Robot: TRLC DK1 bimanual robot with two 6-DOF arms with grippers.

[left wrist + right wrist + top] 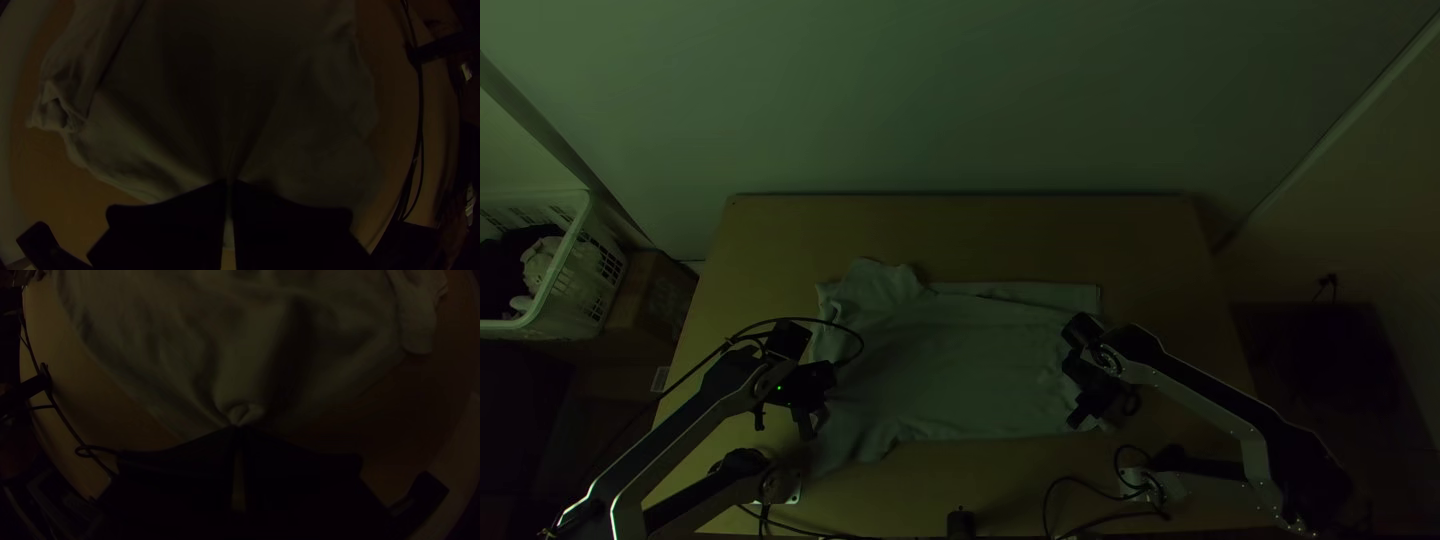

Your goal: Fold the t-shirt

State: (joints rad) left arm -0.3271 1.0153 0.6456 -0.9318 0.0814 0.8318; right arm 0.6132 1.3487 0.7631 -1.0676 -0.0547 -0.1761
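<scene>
The pale t-shirt (960, 370) lies spread crosswise on the table, its far edge strip folded over and its left end rumpled. My left gripper (805, 420) is over the shirt's left end; in the left wrist view the left gripper (230, 185) is shut on a ridge of the shirt (150, 135). At the right end stands my right gripper (1080, 415). In the right wrist view the right gripper (240, 430) is shut on a small bunched bit of the shirt (200, 360), with creases fanning out from it.
Bare wood of the table (960, 235) lies beyond the shirt. Black cables (1080, 515) run along the near edge, beside a small dark object (961, 524). A white basket (575, 240) with clothes stands off to the left, next to a brown box (655, 295).
</scene>
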